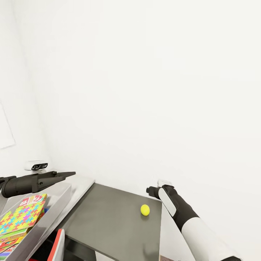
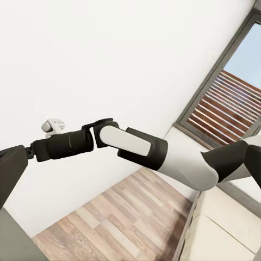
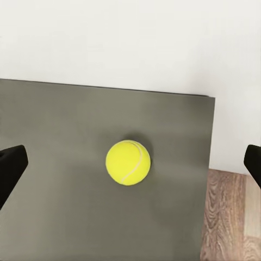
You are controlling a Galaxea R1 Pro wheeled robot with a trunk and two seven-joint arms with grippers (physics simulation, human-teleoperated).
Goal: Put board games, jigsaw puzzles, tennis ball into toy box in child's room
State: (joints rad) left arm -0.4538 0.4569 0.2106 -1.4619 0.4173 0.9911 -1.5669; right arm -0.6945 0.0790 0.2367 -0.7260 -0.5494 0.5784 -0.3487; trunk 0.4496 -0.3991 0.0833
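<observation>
In the head view, the ball is seen lying alone on the grey table, close to its right edge and not far from the far right corner, while the right gripper is held just beyond and above it, near that corner; from this angle it cannot be told how its fingers stand. The left gripper is stretched out over the toy box at the table's left end, with its fingers spread wide open, holding nothing. A puzzle and other flat boxes are already stacked inside the toy box. In the left wrist view, the right arm is seen reaching across above the wooden floor, with a window behind; the left gripper's own fingers show at the left and right edges, wide apart. In the right wrist view, the ball is centred between the two dark fingertips, which are spread wide at either side and well clear of it. The main risk is judged to be a roll: the ball is round and unrestrained near the table's edge, so a glancing touch from one finger before the other could send it off onto the floor. A descent off centre, or a closure made too high on the ball, could squeeze it out of the grasp.
</observation>
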